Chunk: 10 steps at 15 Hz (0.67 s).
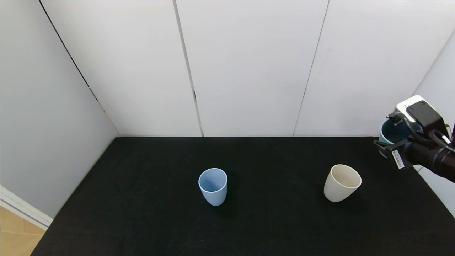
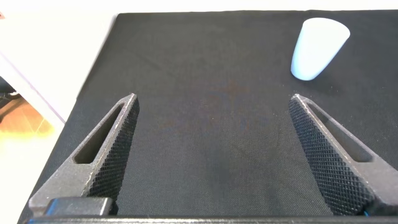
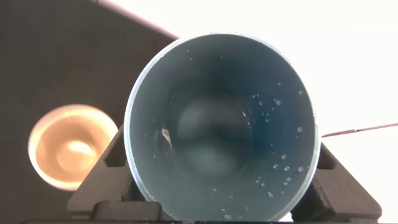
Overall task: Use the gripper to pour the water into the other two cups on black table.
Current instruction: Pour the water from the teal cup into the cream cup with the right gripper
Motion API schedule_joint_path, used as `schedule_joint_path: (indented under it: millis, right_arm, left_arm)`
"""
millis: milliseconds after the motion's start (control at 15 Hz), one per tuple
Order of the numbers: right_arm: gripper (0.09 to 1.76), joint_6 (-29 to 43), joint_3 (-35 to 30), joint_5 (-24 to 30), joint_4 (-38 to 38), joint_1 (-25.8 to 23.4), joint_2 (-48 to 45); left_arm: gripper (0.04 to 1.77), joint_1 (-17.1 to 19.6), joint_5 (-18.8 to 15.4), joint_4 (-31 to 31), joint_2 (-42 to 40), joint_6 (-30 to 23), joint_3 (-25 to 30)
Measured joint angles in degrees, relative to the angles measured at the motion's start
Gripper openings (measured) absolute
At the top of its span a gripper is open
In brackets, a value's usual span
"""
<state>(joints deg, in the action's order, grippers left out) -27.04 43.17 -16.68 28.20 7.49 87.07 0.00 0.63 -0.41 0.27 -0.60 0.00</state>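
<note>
My right gripper [image 1: 386, 143] is shut on the teal-green cup [image 1: 391, 132] and holds it in the air at the table's far right edge, behind and to the right of the cream-beige cup [image 1: 342, 183]. In the right wrist view the teal-green cup [image 3: 221, 124] fills the space between the fingers [image 3: 99, 180]. Water [image 3: 211, 140] glints at its bottom and droplets cling to its inner wall. The cream-beige cup [image 3: 71, 152] shows to the left of it. The light blue cup [image 1: 213, 186] stands upright at mid-table. My left gripper [image 2: 214, 99] is open and empty over the black table [image 2: 211, 162], out of the head view.
White wall panels close off the back and both sides of the black table [image 1: 270, 160]. The light blue cup [image 2: 318, 46] stands well ahead of my left gripper. A strip of wooden floor [image 1: 14, 234] shows past the table's left front corner.
</note>
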Motion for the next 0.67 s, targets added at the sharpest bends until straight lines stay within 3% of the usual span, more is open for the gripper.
schedule_joint_path:
  millis: [667]
  right_arm:
    - [1.22, -13.7, -6.6, -0.2, 0.3, 1.1, 1.1]
  left_arm:
    - [1.72, 0.0, 0.0, 0.0, 0.0, 0.0, 0.0]
